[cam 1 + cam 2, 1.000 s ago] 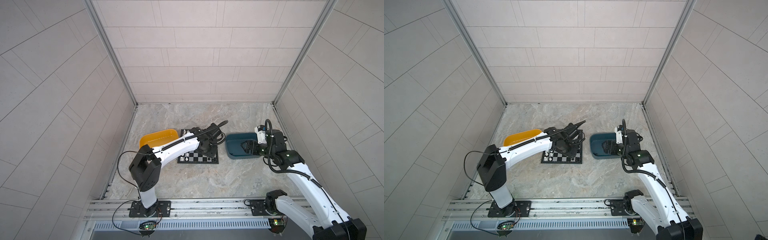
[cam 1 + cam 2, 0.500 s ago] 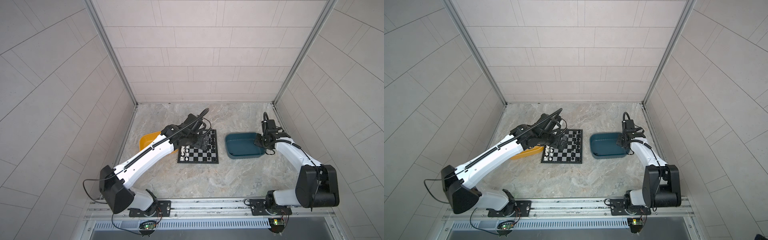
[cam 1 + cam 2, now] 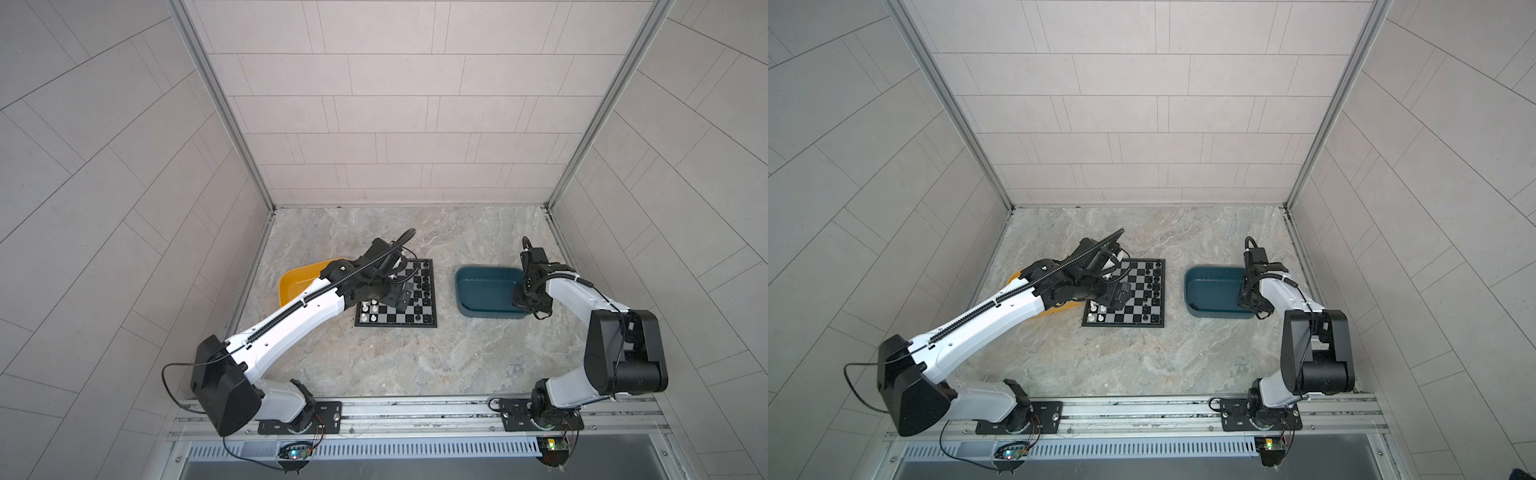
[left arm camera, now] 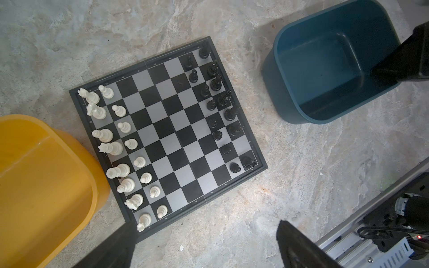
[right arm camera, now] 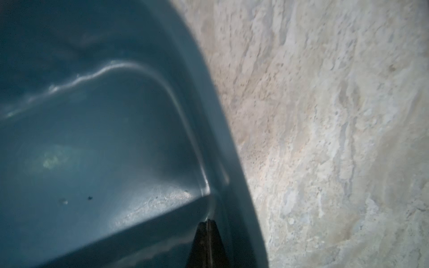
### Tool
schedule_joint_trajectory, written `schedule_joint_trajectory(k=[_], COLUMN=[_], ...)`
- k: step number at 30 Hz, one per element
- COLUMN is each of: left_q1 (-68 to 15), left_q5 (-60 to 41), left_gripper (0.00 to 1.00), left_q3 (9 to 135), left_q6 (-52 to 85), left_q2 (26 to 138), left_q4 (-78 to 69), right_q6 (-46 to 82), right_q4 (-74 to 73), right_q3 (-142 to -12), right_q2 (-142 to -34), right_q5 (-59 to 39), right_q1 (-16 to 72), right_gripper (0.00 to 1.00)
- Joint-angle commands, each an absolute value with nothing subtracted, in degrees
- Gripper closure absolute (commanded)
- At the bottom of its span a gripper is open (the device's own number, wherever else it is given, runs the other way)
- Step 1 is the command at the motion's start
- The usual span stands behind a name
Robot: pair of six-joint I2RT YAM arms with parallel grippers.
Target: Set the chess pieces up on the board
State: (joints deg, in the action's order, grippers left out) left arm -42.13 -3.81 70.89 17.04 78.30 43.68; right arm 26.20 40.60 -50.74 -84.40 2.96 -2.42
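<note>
— Where is there room?
— The yellow tray (image 4: pixel 46 185) sits just beside the board (image 4: pixel 176 130), on the side of the white chess pieces (image 4: pixel 111 148). Bare marble (image 4: pixel 267 143) separates the black chess pieces (image 4: pixel 218 102) from the teal tray (image 4: pixel 285 104).
— And the arms?
— The left gripper (image 4: pixel 204 233) hovers splayed over the board. The right gripper (image 5: pixel 207 228), clamped on nothing, dips into the teal tray's corner.

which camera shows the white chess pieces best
The left wrist view: it looks down on the small white plastic chess pieces, two rows along one edge of the black-and-grey checkered board. In both top views the white left arm hides most, the rest tiny. The right wrist view shows none.

White arms (image 3: pixel 291 320) — black joints (image 3: pixel 224 390), cables (image 3: pixel 163 376)
</note>
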Motion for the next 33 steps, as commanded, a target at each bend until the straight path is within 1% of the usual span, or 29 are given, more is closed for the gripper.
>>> schedule_joint_trajectory(k=[1,5,9,13,15,17,19,21,24,28,31,33], left_q1=[-41.8,-41.8,-41.8,-41.7,-41.7,-41.6,-41.5,-41.4,-41.1,-40.8,-40.8,-40.8], left_q5=[-3.9,-4.0,-3.6,-4.0,-4.3,-4.1,-4.4,-4.5,-4.9,-6.2,-7.1,-7.8], left_gripper=[0.00,0.00,0.00,0.00,0.00,0.00,0.00,0.00,0.00,0.00,0.00,0.00], left_q3=[70.3,70.5,71.2,71.5,71.6,72.0,72.3,72.6,73.3,74.4,75.3,75.8], left_q6=[16.5,16.7,16.7,16.7,16.8,16.8,16.9,17.0,17.2,17.9,18.3,18.4], left_q2=[77.0,77.5,77.8,78.2,78.6,78.9,79.2,79.4,80.2,81.4,82.5,83.2], left_q4=[42.9,42.6,43.1,43.2,43.5,43.8,44.3,44.4,44.6,44.4,44.3,44.4], right_q6=[29.5,35.3,43.7,48.4,47.5,43.5,38.1,33.4,29.5,28.9,30.0,30.7], right_q4=[46.4,45.0,39.2,32.3,30.2,31.5,36.1,39.5,42.1,40.2,38.0,38.0], right_q3=[-49.5,-48.0,-48.4,-51.3,-53.7,-57.0,-60.8,-64.1,-68.3,-70.0,-69.3,-69.0], right_q2=[-80.9,-79.3,-81.3,-85.1,-87.1,-88.4,-90.2,-92.8,-97.4,-101.2,-101.3,-100.6], right_q5=[0.1,-4.9,-9.1,-12.3,-13.3,-9.6,-3.2,1.2,1.8,2.4,3.6,5.0], right_q1=[0.5,8.0,17.5,21.0,20.8,20.3,18.9,17.5,14.2,9.4,4.7,1.4], right_gripper=[1.00,1.00,1.00,1.00,0.98,0.95,0.84,0.77,0.76,0.72,0.64,0.61])
